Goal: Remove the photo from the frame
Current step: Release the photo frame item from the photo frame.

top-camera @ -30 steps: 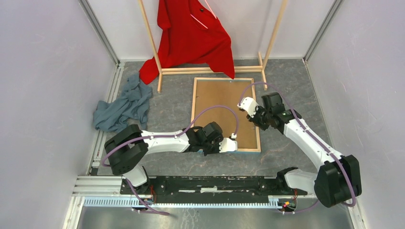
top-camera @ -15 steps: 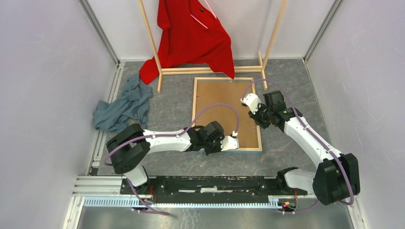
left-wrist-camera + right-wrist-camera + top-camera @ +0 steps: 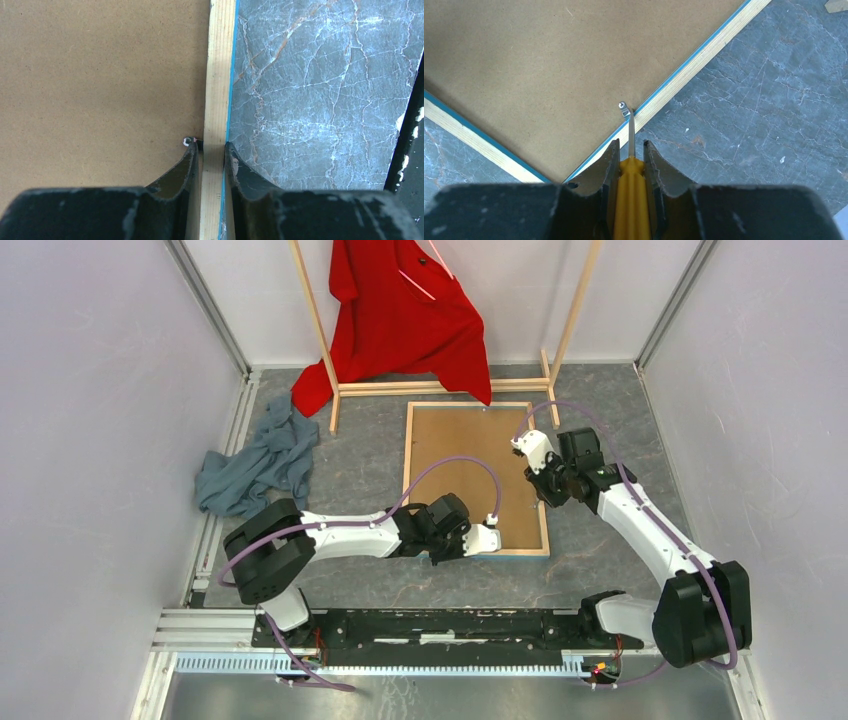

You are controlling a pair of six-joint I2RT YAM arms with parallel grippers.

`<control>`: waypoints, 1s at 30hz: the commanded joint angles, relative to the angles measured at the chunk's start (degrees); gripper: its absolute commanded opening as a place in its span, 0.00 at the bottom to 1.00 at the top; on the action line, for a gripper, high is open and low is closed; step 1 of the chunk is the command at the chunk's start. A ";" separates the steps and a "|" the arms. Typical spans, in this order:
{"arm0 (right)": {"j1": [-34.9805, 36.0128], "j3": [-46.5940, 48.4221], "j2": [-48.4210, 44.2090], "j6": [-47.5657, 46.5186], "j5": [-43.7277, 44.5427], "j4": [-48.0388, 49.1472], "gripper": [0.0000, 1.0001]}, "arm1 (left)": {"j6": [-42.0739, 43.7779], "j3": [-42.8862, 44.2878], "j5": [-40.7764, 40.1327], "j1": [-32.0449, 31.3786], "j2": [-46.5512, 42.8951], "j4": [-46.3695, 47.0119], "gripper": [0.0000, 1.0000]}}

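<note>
Frame point(image 3: 218, 75) in left pincer point(image 3: 210, 149) — screwdriver point(image 3: 630, 200) in right pincer point(image 3: 629, 146).

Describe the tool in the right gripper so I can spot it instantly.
Below the wooden rack with the red shirt, the frame lies face down, brown backing board up. At its right edge the right gripper clamps a screwdriver, blade tip at a small metal tab; its yellow handle marks it out from the black fingers.

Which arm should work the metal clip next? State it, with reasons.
Right. The right end effector holds the yellow screwdriver, blade at the metal clip on the frame. The left end effector is clamped on the frame's edge.
</note>
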 commanded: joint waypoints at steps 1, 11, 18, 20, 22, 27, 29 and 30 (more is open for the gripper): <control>-0.23 1.35 -0.69 1.61 -0.87 0.15 0.00 | -3.01 0.41 -0.30 0.56 2.03 0.73 0.02; -0.33 1.30 -0.86 1.65 -2.92 1.77 0.00 | -3.38 0.41 -0.06 0.78 2.12 1.08 0.02; -0.52 2.02 0.40 2.52 -3.46 1.24 0.00 | -3.57 0.32 0.49 1.18 1.94 1.23 0.02; -0.91 2.68 1.06 2.84 -4.41 0.44 0.00 | -3.54 0.32 0.61 1.27 1.94 1.24 0.02; -1.41 3.16 1.42 3.13 -5.59 0.03 0.00 | -3.62 0.32 0.63 1.27 1.94 1.25 0.02; -2.15 3.98 1.46 3.35 -4.55 -0.34 0.00 | -3.63 0.15 0.69 1.45 1.58 1.40 0.02; -2.08 3.83 0.97 3.33 -2.61 0.34 0.00 | -3.63 0.06 0.76 1.55 1.51 1.47 0.02; -2.11 3.69 0.66 2.92 -2.31 0.69 0.00 | -3.63 0.10 0.73 1.57 1.49 1.57 0.02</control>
